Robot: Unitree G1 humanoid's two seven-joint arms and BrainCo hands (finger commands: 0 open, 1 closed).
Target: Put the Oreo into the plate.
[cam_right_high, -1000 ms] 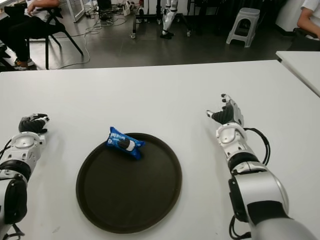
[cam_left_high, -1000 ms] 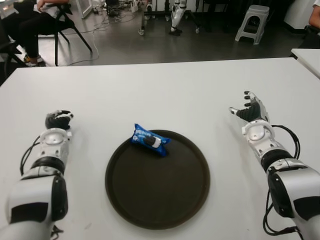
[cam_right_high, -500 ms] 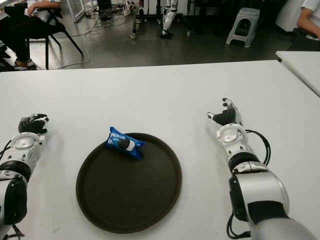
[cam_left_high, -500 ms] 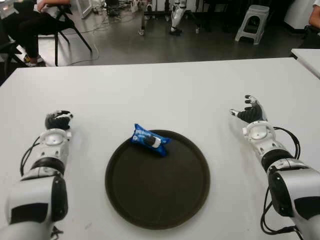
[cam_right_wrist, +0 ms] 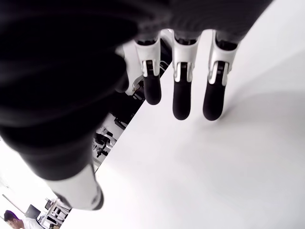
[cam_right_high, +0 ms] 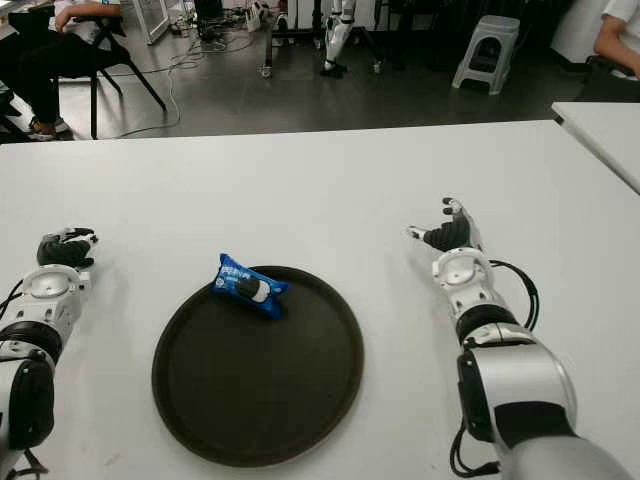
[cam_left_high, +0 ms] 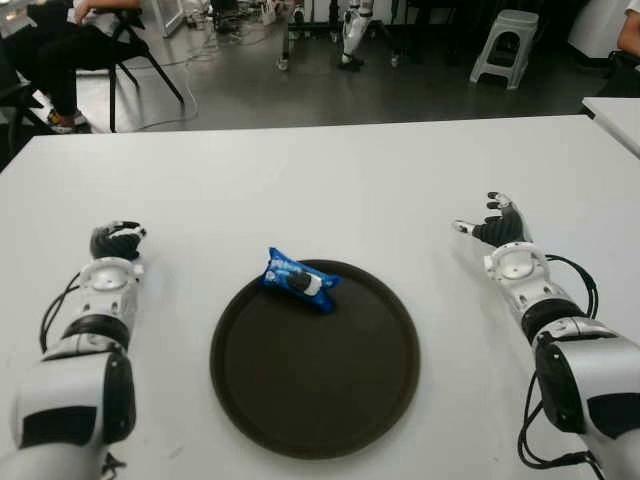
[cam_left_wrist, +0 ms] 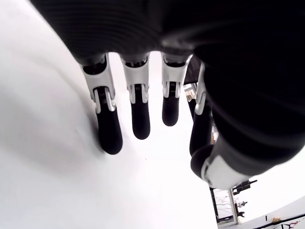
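A blue Oreo packet [cam_left_high: 299, 281] lies on the far part of the round dark plate [cam_left_high: 330, 390] in the middle of the white table. My right hand [cam_left_high: 494, 226] shows to the right of the plate, well apart from it, fingers [cam_right_wrist: 181, 95] spread and holding nothing. My left hand [cam_left_high: 117, 239] shows to the left of the plate, idle, its fingers [cam_left_wrist: 139, 114] loose and holding nothing.
The white table [cam_left_high: 330, 190] stretches wide beyond the plate. Past its far edge are a grey floor, a white stool [cam_left_high: 505, 45], a seated person on a chair [cam_left_high: 70, 50] at far left and another table's corner [cam_left_high: 615, 115] at right.
My right hand has sunk a little toward the table and drawn slightly inward. The Oreo packet, plate and left hand have not moved.
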